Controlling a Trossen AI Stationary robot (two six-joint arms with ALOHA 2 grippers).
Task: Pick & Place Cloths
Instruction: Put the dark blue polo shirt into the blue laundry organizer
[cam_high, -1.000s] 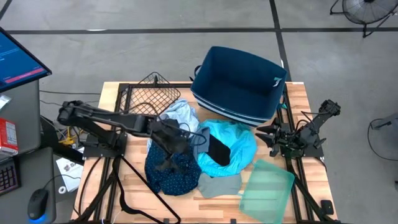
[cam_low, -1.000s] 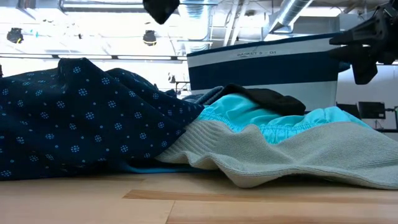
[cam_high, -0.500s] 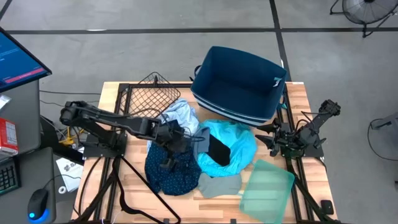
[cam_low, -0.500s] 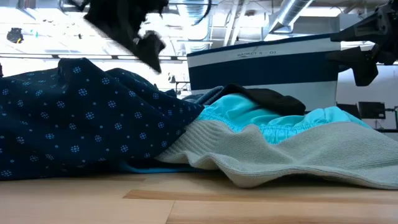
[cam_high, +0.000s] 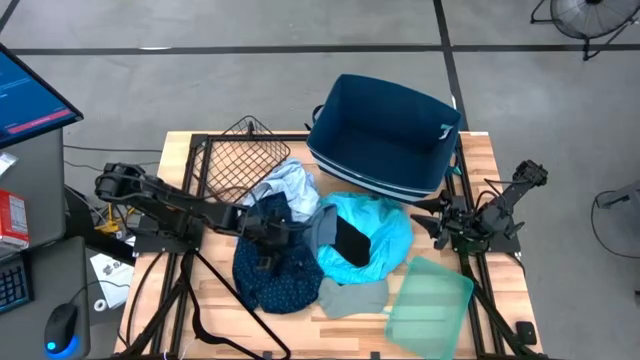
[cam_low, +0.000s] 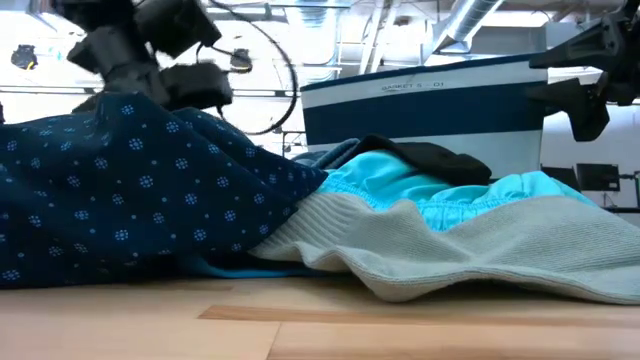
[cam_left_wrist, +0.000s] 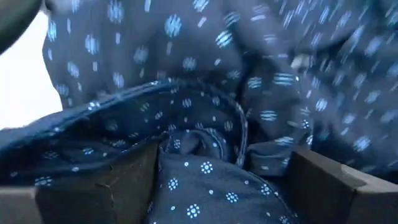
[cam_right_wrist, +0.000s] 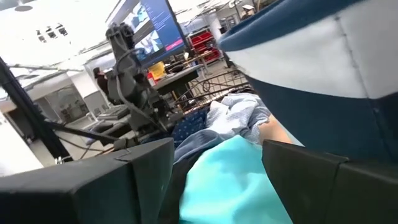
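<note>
**Left gripper set over the navy cloth, before the grasp**

The left gripper (cam_high: 268, 228) sits low on the dark navy patterned cloth (cam_high: 268, 272), fingers spread wide with a ridge of dotted fabric bunched between them in the left wrist view (cam_left_wrist: 205, 155); nothing is pinched yet. This cloth lies at the left of the pile, partly over the pale blue-white cloth (cam_high: 288, 183) and touching the bright turquoise cloth (cam_high: 378, 232), on which the small black cloth (cam_high: 351, 241) rests. The grey cloth (cam_high: 352, 295) lies at the table's front edge, beside the translucent green tray (cam_high: 432, 300). The navy bin (cam_high: 385, 135) stands at the back, apparently empty.

To do this step well, the fingers should probably close on the raised fold alone, deep enough to hold 1 layer firmly, then lift straight up so the neighbouring cloths slide off rather than drag along.

The right gripper (cam_high: 435, 222) waits at the table's right edge, fingers apart and empty.
</note>
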